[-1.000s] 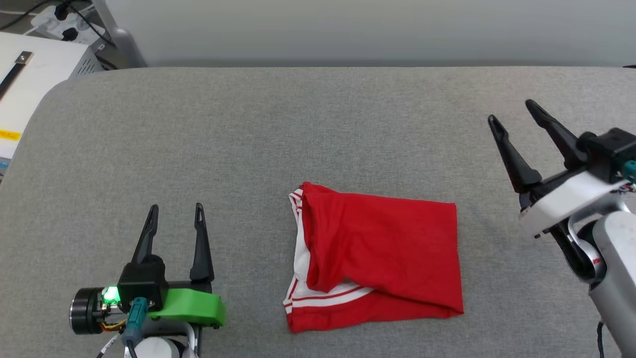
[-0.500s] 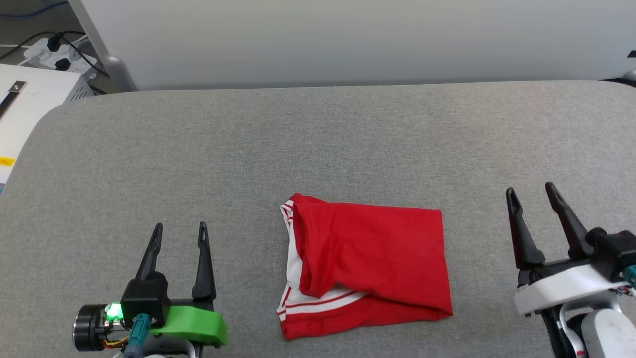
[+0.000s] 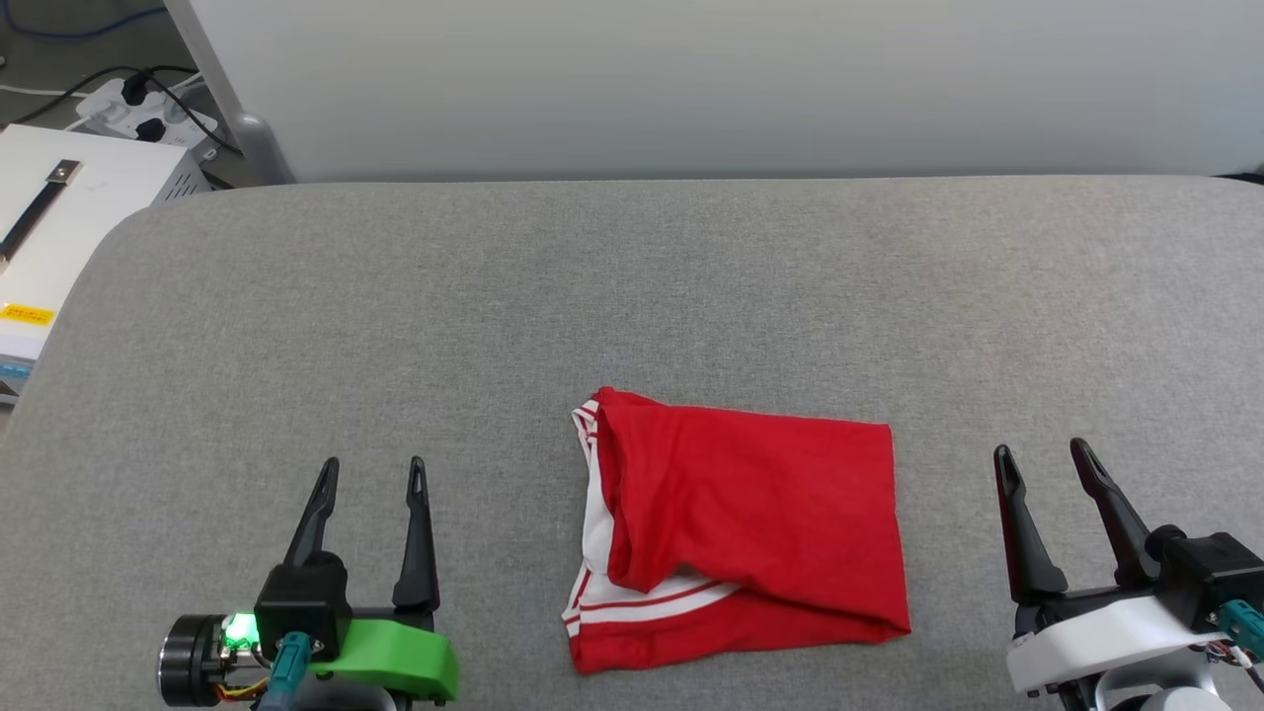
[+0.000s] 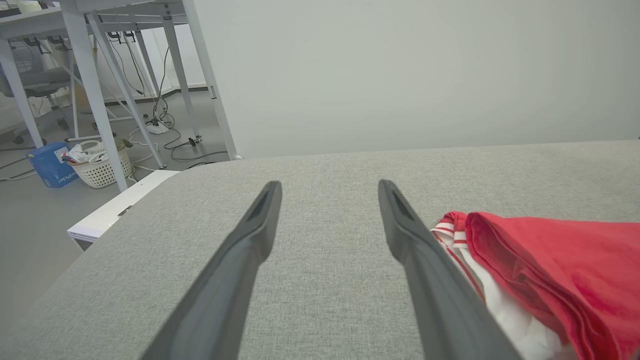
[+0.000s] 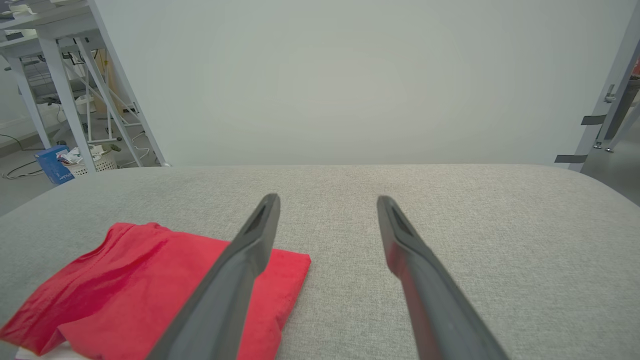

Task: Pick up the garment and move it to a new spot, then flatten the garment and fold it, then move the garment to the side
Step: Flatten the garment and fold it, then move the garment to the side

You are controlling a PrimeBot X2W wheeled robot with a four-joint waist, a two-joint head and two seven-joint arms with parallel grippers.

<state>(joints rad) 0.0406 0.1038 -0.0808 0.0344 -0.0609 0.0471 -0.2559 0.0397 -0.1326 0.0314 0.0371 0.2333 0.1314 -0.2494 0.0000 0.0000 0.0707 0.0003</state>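
The left gripper (image 3: 373, 464) sits at about 7 o'clock in the head view, its two dark fingers spread wide and pointing toward 12, with nothing between them but the grey padded table (image 3: 632, 296) beneath. The right gripper (image 3: 1040, 449) sits at about 4 o'clock in the head view, its fingers likewise wide apart and empty, leaning slightly toward 11. Between the two, at 3 o'clock from the left gripper and 9 o'clock from the right one, lies the garment (image 3: 750, 513), near the table's front edge and clear of both grippers. It is folded into a rough rectangle with plain red cloth on top; a white sleeve with red-and-white striped trim shows along its 9 o'clock edge and at its 7 o'clock corner. In the left wrist view that striped edge lies just past the finger on the 3 o'clock side. In the right wrist view a red corner shows behind the finger on the 9 o'clock side. Farther out, a pale wall panel (image 3: 691, 79) runs along the table's 12 o'clock edge, and a white box (image 3: 59, 217) stands off the table at 10 o'clock, with a power strip (image 3: 138, 109) and cables beyond it.
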